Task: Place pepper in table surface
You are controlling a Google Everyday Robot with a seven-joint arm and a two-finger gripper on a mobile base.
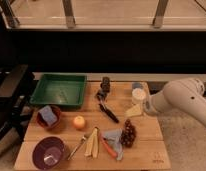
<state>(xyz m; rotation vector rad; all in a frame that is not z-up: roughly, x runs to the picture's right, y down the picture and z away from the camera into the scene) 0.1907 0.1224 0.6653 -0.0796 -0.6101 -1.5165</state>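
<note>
hand (145, 107) well above table surface (146, 133)

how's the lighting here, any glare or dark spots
Camera view: brightest behind the railing at the top, with a dark band below it. Camera view: the table surface is lit softly and warmly, without glare, and the pepper shows clearly. Camera view: the gripper, at the white arm's tip by the table's right edge, looks shadowed.
</note>
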